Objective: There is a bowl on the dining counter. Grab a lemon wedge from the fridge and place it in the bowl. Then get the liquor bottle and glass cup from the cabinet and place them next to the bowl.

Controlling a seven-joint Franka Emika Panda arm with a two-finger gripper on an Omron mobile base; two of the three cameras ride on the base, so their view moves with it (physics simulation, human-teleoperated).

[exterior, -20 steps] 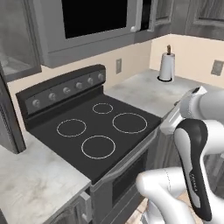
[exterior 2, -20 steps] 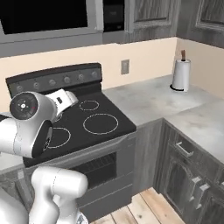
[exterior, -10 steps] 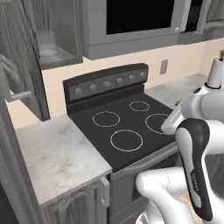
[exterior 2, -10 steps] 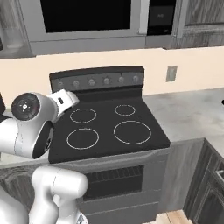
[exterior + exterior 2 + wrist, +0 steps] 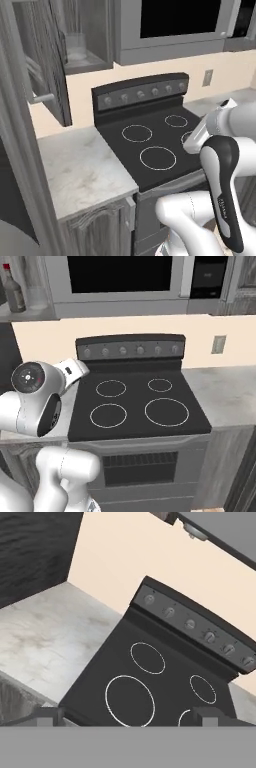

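The cabinet [image 5: 92, 30] hangs open at the upper left of the stove, its door [image 5: 42, 65] swung out toward me. On its lower shelf stands the glass cup [image 5: 75, 46], clear and faint. The liquor bottle [image 5: 14, 292] shows at the top left corner of the right base view, on the same shelf. My gripper [image 5: 129, 717] is open and holds nothing; it points down over the front of the black stove [image 5: 150, 682], far below the cabinet. The bowl, the dining counter and the lemon wedge are out of view.
A grey marble worktop [image 5: 82, 172] lies left of the stove [image 5: 137, 406], another stretch [image 5: 225, 393] to its right. A microwave [image 5: 120, 278] hangs over the stove's knob panel [image 5: 130, 349]. The open door's bar handle [image 5: 42, 98] juts out at shoulder height.
The base has driven left along the counter, so both views shifted: the stove slid right, the paper towel holder left the picture, and the open cabinet came in. The gripper stayed open.
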